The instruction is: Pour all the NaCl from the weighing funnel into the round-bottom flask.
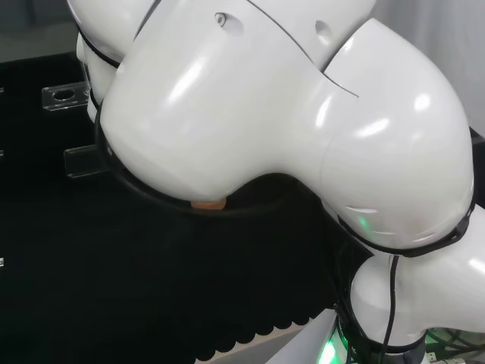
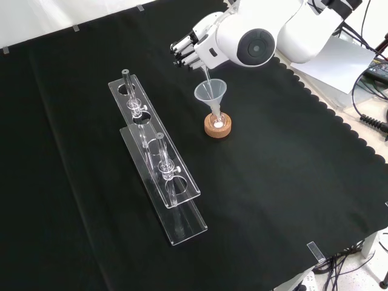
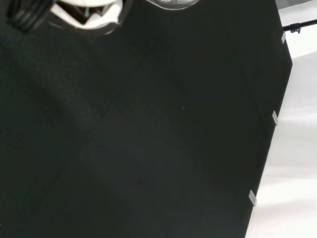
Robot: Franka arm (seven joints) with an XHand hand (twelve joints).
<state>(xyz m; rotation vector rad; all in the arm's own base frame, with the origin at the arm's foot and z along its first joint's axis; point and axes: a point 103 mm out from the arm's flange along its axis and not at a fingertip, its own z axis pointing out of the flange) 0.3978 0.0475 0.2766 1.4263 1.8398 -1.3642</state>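
hand (image 2: 193,53) grips weighing funnel (image 2: 205,75) | arm link (image 2: 251,42) in front | rack (image 2: 159,159) left

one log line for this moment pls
robot hand: tilting weighing funnel | over: funnel in flask | stand: cork ring

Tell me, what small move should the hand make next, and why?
Probably tip the little glass scoop slightly steeper. The hand holds it slanting down into the clear funnel on the flask; some white already lies below.
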